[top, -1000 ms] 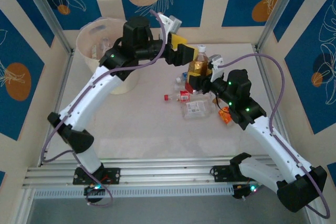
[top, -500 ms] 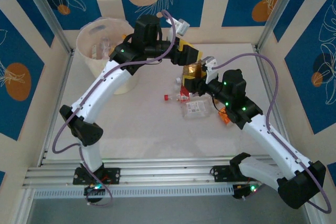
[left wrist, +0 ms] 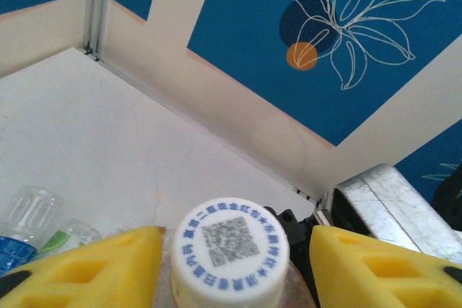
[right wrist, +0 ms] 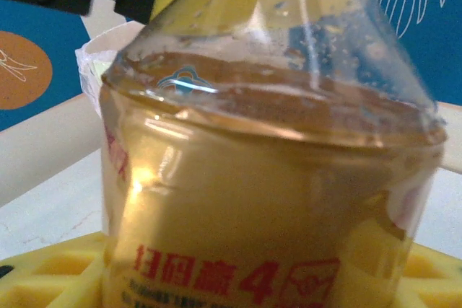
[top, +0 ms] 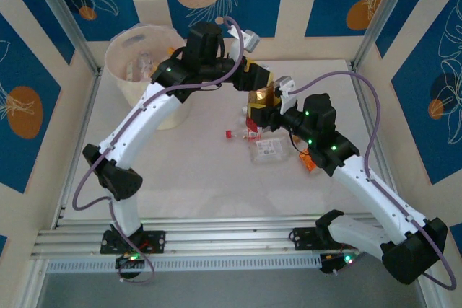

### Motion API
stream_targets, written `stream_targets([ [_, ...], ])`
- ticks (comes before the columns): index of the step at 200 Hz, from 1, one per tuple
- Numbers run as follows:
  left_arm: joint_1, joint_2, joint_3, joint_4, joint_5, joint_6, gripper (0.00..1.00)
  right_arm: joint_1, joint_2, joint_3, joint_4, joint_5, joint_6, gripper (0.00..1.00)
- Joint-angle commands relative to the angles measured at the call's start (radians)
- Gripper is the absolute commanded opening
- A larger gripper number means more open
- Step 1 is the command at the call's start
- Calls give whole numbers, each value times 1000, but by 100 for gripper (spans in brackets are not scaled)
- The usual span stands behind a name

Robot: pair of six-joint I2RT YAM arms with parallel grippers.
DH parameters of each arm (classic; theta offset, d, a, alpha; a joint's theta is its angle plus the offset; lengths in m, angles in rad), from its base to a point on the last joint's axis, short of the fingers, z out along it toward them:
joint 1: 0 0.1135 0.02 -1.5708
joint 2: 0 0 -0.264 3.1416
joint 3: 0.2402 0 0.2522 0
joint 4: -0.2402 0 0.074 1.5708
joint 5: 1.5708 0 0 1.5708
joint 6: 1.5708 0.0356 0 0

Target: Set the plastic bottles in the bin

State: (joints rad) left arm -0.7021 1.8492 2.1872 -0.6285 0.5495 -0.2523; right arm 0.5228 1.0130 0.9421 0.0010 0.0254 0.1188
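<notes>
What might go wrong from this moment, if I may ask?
The left tool straddles the white cap of the amber bottle off-centre, one pad nearer than the other; closing could tilt the bottle in the right tool. If the right tool releases early, the bottle may fall among the loose bottles nearby.

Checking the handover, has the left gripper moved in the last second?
Yes. The left gripper moved down, onto the white cap of the amber bottle.
</notes>
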Motion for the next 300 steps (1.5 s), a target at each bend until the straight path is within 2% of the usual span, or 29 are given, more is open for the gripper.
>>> stream_targets([
  [1,4,10,32,-13,10,-1,45,8,-2,35,31,1,-24,58],
  [41,6,5,31,1,-9,0,30,10,1,34,31,13,-21,58],
  [60,7,-1,32,18,-22,16,14,11,2,39,21,24,-17,59],
  [74,11,-14,32,25,-57,42,0,11,2,47,6,39,-16,70],
  [106,43,-58,30,43,-168,121,0,11,-2,80,-62,70,-19,100],
  [146,114,-114,23,118,-370,232,0,11,-43,104,-126,120,9,99],
  [188,256,-134,22,275,-500,264,0,11,-104,97,-187,211,24,99],
  [233,354,-116,33,357,-728,375,0,11,-129,117,-322,313,98,99],
  [266,450,-66,35,392,-777,339,0,11,-171,89,-362,334,131,99],
  [300,524,-5,44,338,-795,261,0,11,-201,87,-422,383,144,99],
])
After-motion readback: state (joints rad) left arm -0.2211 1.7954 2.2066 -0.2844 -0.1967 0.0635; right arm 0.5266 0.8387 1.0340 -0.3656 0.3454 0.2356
